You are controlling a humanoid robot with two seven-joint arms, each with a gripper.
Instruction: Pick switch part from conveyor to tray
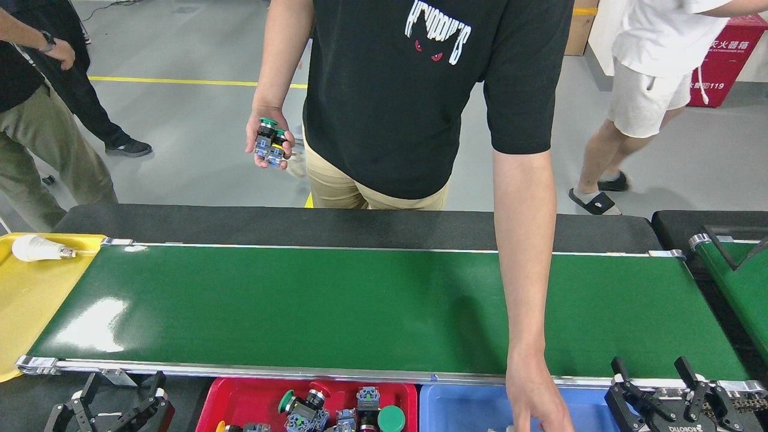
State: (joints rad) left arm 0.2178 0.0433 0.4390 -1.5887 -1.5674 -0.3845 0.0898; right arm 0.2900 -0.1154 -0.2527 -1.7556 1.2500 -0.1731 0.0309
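Head view. The conveyor (pixel 300 306) runs across the frame, its green belt bare of parts. The tray (pixel 210 411), red, sits at the near edge just below the conveyor's front rail and holds several switch parts (pixel 336 411), among them green- and red-capped push buttons.

A blue tray (pixel 468 405) lies immediately right of the red one. A person in a black T-shirt (pixel 432 90) stands at the far side and reaches one arm across the belt; that hand (pixel 537 402) is down in the blue tray. The person's other hand (pixel 267 138) is raised beyond the conveyor and holds a small cluster of switch parts.

A yellow tray (pixel 24 312) at the left end carries a white light bulb (pixel 36 248). A second small green belt (pixel 735 288) shows at the right edge.

The left gripper (pixel 123 393) rests low at bottom left, fingers spread apart, holding nothing. The right gripper (pixel 654 375) sits at bottom right near the conveyor's front rail, fingers likewise apart and empty.
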